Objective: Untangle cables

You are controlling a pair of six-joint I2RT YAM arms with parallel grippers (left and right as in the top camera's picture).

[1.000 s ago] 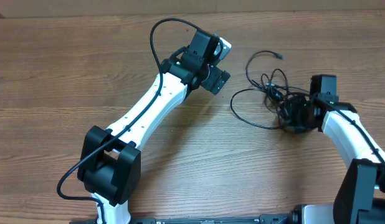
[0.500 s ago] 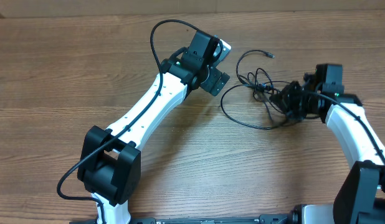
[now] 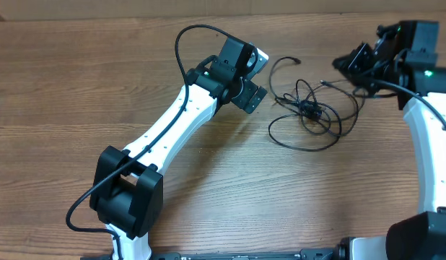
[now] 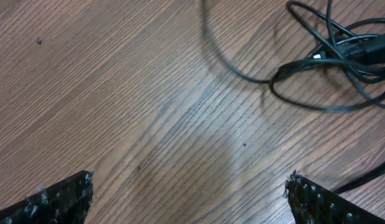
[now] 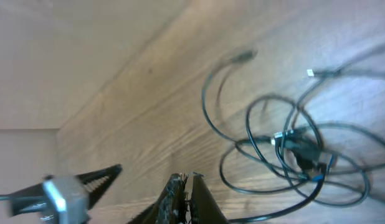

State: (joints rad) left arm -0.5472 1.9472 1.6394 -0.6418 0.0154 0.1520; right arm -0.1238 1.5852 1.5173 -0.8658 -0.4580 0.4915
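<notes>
The cables (image 3: 309, 110) lie as a loose tangle of thin black cords on the wooden table (image 3: 79, 79), right of centre, with a small plug (image 3: 322, 82) sticking out. My left gripper (image 3: 255, 76) hovers open just left of the tangle and holds nothing. In the left wrist view its gripper (image 4: 190, 179) frames bare wood, with the cables (image 4: 342, 50) at the upper right. My right gripper (image 3: 342, 63) is raised above and right of the tangle. Its fingers (image 5: 187, 177) are pressed shut, the cables (image 5: 298, 152) lie below, and no strand shows between the tips.
The thick black wire (image 3: 181, 40) of the left arm arches over the table behind its wrist. The right arm's white link (image 3: 432, 137) runs down the right edge. The left gripper's finger (image 5: 86, 183) shows low left in the right wrist view.
My right gripper has risen from the tangle up toward the far right. The cables shifted left and spread into wider loops. The left arm has stayed put.
</notes>
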